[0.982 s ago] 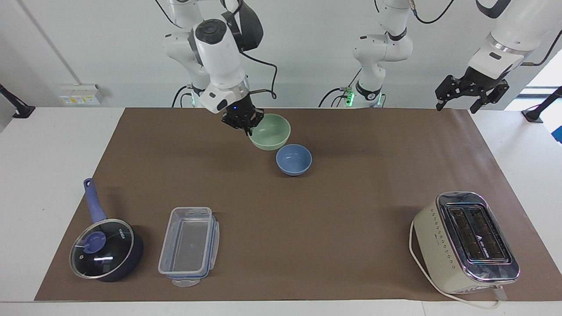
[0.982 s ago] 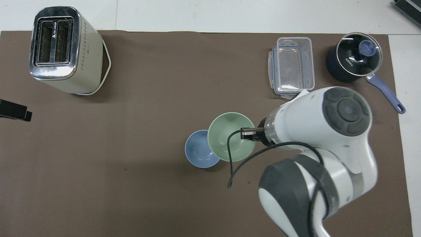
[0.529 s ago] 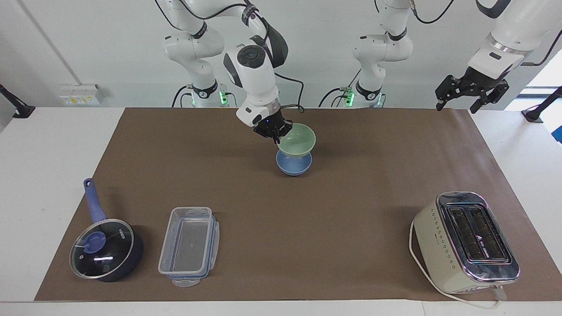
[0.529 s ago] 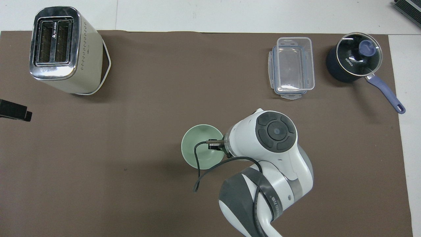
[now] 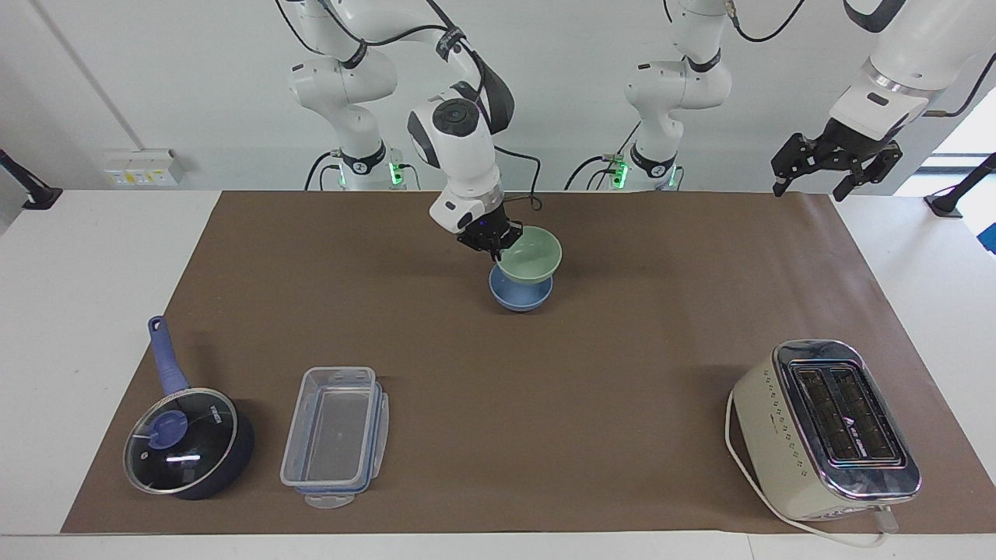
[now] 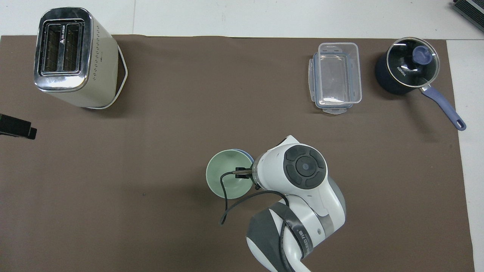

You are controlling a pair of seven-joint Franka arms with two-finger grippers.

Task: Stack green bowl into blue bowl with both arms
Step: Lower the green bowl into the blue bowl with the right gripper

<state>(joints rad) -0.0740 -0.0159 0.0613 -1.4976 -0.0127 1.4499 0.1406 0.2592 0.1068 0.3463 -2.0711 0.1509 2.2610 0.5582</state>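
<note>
Green bowl (image 5: 531, 253) is now directly over the blue bowl (image 5: 520, 295), its base at or just inside the blue rim; a second ago it hung toward the right arm's end of the table from the blue bowl and farther from the robots, and half a second ago it was already above the blue bowl, sitting slightly higher. In the facing view the blue bowl shows at 6 o'clock of the green one. In the overhead view the green bowl (image 6: 225, 178) covers the blue bowl almost entirely, leaving only a thin blue sliver (image 6: 245, 153) at about 1 o'clock of the green rim. Right gripper (image 5: 492, 240) is pinching the green bowl's rim at the 9 o'clock side in the facing view, and the bowl hangs slightly tilted. Whether the two bowls already touch cannot be told. Left gripper (image 5: 832, 165) hangs with its fingers spread over the table edge at the left arm's end, waiting and unchanged across the last second. Judgement: the carry is essentially done and the lowering nearly so; what remains is seating the green bowl squarely, releasing the rim and withdrawing. The tilt and the small offset seen from overhead suggest the bowl may settle crooked on release. Toaster (image 5: 825, 428), clear lidded container (image 5: 334, 437) and saucepan (image 5: 189, 442) stand well apart, undisturbed.
</note>
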